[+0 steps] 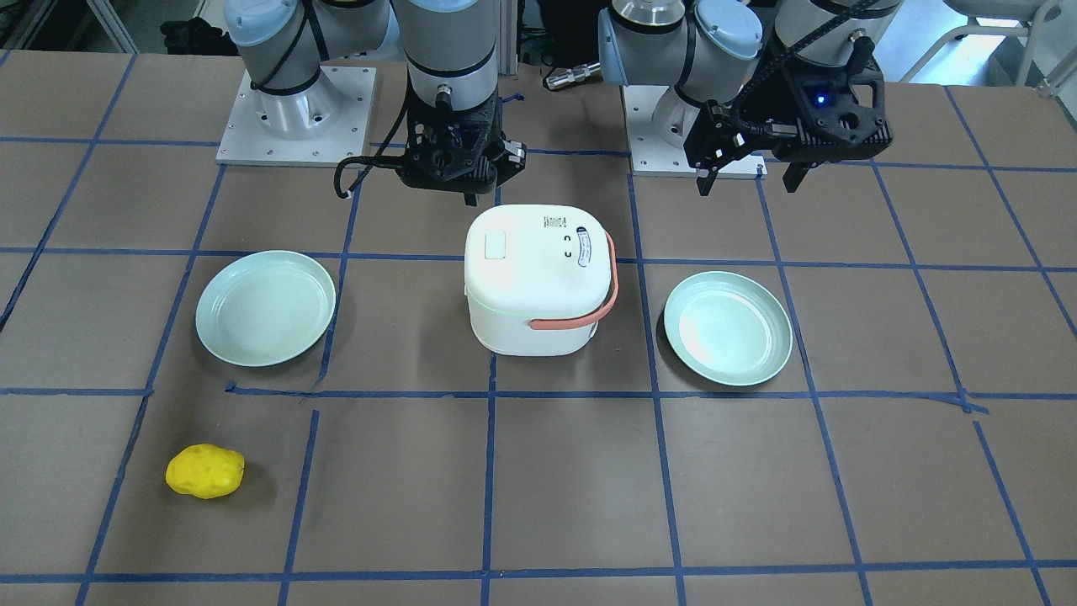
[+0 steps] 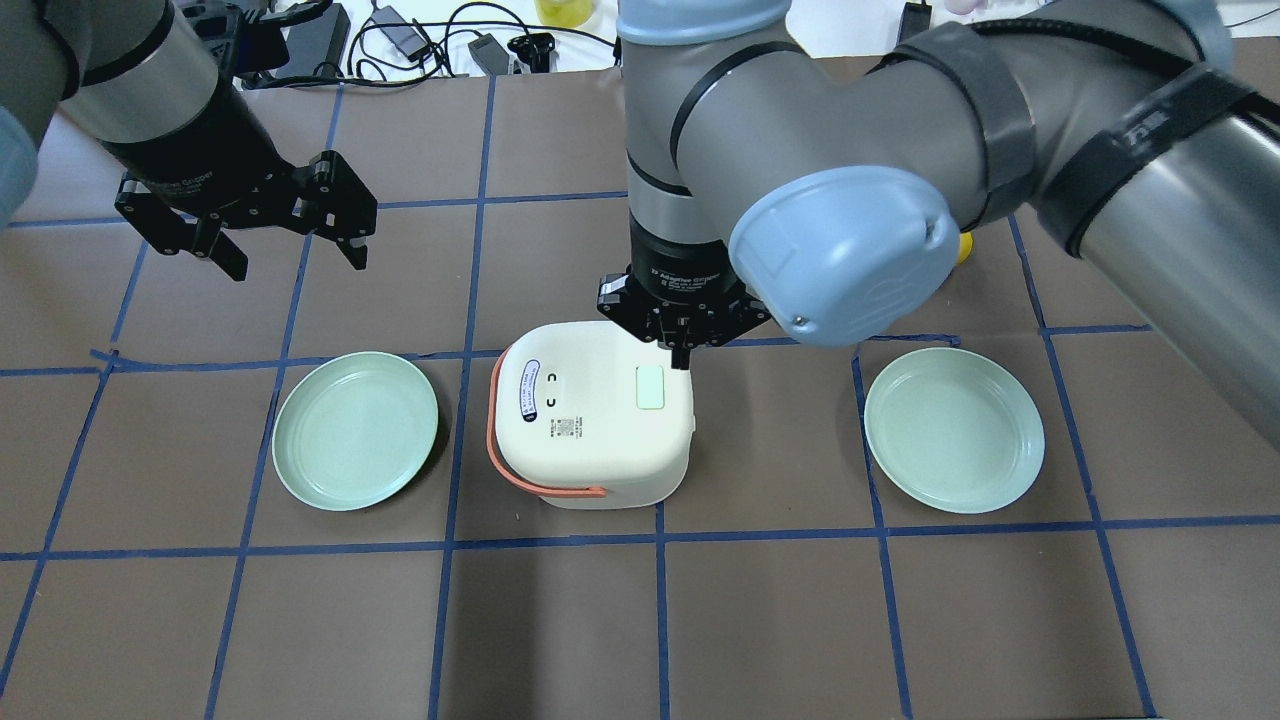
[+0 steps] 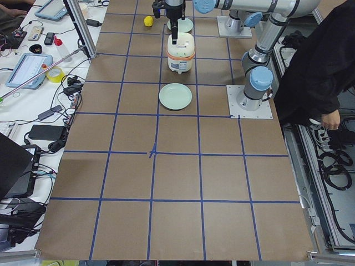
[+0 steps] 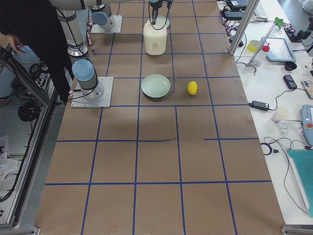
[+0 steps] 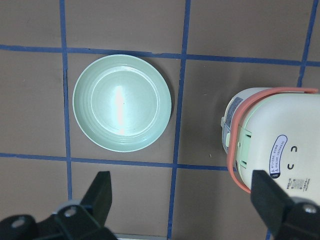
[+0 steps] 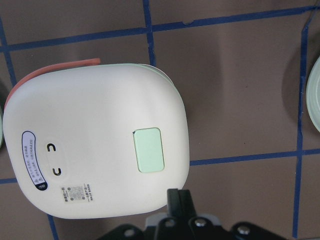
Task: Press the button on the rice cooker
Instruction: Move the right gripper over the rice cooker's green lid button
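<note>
Brown paper-covered surface (image 3: 177,183), gridded with blue tape lines (image 3: 166,154). Silver aluminium frame posts (image 3: 80,27) stand at one long edge. White side bench (image 3: 47,94) alongside carries black cables (image 3: 69,83) and a tablet (image 3: 29,69). Grey floor (image 4: 19,147) lies beyond the opposite edge.

The rice cooker (image 2: 590,450) stands upright, well in from every edge and corner of the counter (image 2: 760,620). It is white and rounded-square, with its lid (image 6: 100,125) shut and its coral handle (image 5: 280,91) folded down to the robot's left. The button (image 2: 651,387), a pale mint rounded rectangle, sits on the lid's right half.
</note>
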